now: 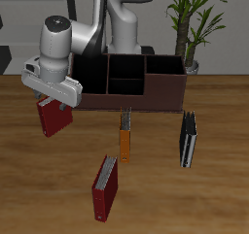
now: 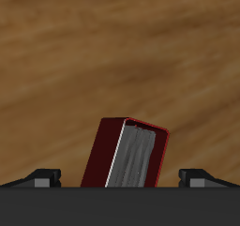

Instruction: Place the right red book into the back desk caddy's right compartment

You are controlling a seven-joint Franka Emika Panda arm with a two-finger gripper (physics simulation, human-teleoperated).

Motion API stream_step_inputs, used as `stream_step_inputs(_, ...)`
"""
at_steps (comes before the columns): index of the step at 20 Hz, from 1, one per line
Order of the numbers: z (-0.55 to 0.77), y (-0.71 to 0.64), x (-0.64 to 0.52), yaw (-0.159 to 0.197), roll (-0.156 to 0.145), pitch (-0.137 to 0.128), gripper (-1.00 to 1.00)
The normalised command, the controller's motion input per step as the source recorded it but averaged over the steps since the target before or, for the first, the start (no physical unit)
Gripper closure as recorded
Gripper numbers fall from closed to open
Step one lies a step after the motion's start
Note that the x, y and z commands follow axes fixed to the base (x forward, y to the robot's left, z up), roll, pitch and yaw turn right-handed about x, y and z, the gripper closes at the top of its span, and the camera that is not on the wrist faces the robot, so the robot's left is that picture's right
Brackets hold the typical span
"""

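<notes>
At 9 o'clock in the exterior view, just off the caddy's end, the right red book (image 1: 53, 115) stands on edge on the table (image 1: 219, 194), leaning a little. The gripper (image 1: 56, 100) hangs over its top. Wrist view: fingers (image 2: 42, 176) spread wide, clear of both covers, holding nothing.

- Handling, judged: stiff hardcover, moderate weight, smooth boards. Pinch across the covers near the top edge, centred, or it may swing.
- The back desk caddy (image 1: 126, 100) sits toward 12 o'clock. I take the right compartment (image 1: 165, 75) to be its 9 o'clock end, close beside the book.
- Room: open air above the caddy rim. The orange book (image 1: 124, 136) and the other red book (image 1: 105, 186) stand clear, toward 6 o'clock.
</notes>
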Motion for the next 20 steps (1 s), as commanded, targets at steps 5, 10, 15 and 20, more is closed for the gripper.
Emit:
stream_step_inputs(5,-0.23,-0.07,0.03,-0.061,-0.013,0.018,1.0)
stream_step_inputs(10,-0.09,0.05,0.0,-0.009,0.002,0.012,1.0)
stream_step_inputs(15,0.31,0.17,-0.01,0.007,0.019,-0.033,1.0)
stream_step_inputs(20,0.81,0.53,0.02,0.08,-0.004,-0.062,1.0)
